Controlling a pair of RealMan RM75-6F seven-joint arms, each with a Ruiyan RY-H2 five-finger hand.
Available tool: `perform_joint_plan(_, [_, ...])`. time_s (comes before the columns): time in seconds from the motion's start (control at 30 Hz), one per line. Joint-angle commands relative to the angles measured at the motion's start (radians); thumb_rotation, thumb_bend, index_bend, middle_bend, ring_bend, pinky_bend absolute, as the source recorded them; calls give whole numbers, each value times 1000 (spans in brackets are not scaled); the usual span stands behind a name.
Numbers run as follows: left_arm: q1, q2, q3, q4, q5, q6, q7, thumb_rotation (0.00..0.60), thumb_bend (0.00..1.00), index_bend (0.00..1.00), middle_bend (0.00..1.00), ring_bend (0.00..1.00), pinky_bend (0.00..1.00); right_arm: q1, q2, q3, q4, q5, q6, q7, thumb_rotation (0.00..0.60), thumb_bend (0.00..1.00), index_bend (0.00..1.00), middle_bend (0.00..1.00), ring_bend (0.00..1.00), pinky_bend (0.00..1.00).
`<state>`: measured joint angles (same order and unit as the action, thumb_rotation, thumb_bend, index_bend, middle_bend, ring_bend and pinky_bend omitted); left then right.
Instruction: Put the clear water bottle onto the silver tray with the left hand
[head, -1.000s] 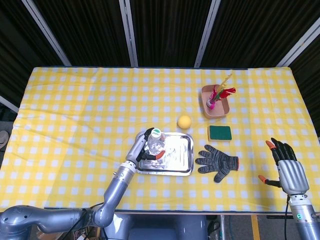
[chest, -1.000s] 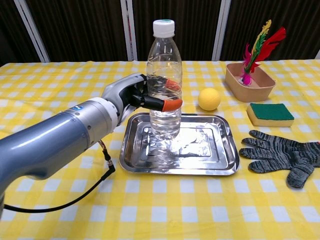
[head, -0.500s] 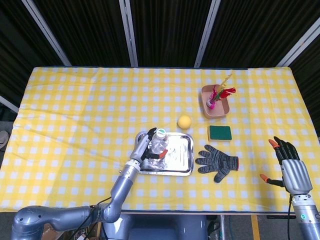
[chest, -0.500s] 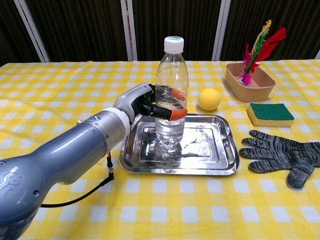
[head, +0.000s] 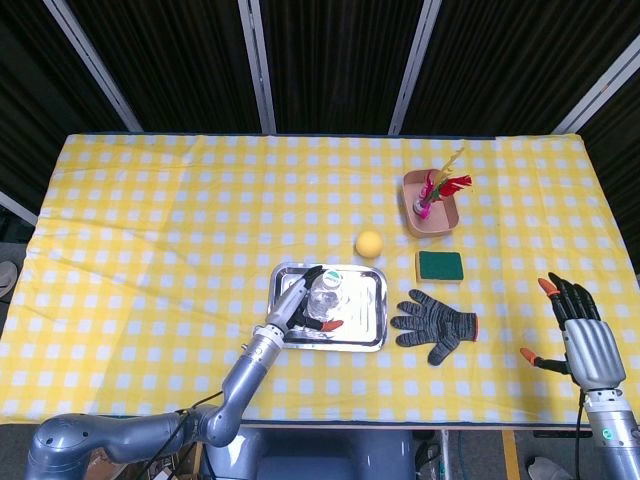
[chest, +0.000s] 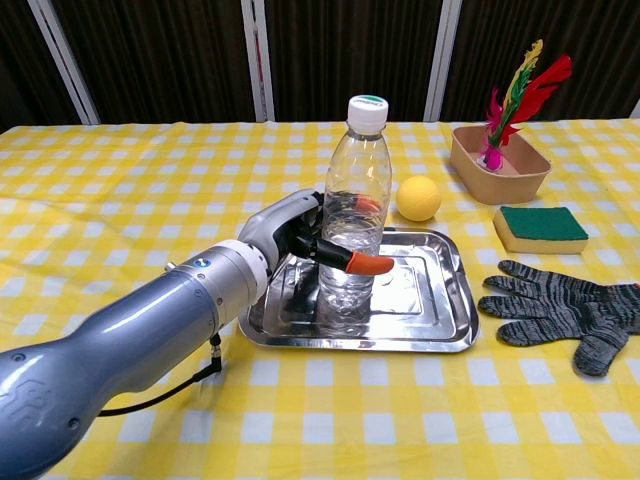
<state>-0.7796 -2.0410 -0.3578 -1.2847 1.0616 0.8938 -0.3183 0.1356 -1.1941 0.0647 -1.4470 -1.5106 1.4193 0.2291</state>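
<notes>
We see the table (head: 150, 220) under its yellow checked cloth stretching away on all sides of the left hand (chest: 290, 245), and the left arm (chest: 130, 340) reaching in from the near left edge. Directly under and just beyond that hand lies the silver tray (chest: 440, 335), with the hand's knuckles over its left rim. The clear water bottle (chest: 355, 215) stands upright on the tray, its base on the metal, pressed against the inner side of the hand. We see the orange-tipped fingers (chest: 368, 264) wrapped partway round the bottle's lower body, but the hand is letting go of it, opening rather than clenched.

Well to the right of the left hand lies a grey knitted glove (chest: 560, 315), flat on the cloth. Beyond the glove sits a green sponge (chest: 540, 225), and farther back a tan box (chest: 498, 165) with a bright feathered shuttlecock (chest: 520, 95) standing in it. Just beyond the tray's far edge rests a yellow ball (chest: 418, 198).

The right hand (head: 580, 335) shows only in the head view, far off at the near right corner, fingers spread apart and holding nothing.
</notes>
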Motion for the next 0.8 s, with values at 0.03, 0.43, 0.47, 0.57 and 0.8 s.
perform_joint_plan(0.03, [26,46,22,-46,42,4,-27,600,113,85,64,0,0,0,0,-2,-2,-2,1,-2,600,50,54,0,0,0])
perform_joint_plan(0.43, [166,356,109,-354,125,92,50,600,82,14,0,0,0,4,-5,-7,-12,-5,-8,-27,600,49,54,0,0,0])
perform_joint_plan(0.47, [185,390,120,-386,138,116,67,600,92,30,1,0,0,4,-5,-8,-13,-6,-7,-28,600,50,54,0,0,0])
perform_joint_plan(0.57, [257,510,166,-483,176,221,172,600,184,71,17,0,0,3,-4,-10,-19,-11,-3,-34,600,50,54,0,0,0])
perform_joint_plan(0.8, [522,770,317,-452,335,634,477,600,248,116,44,0,0,2,-8,-10,-25,-5,-3,-70,600,49,54,0,0,0])
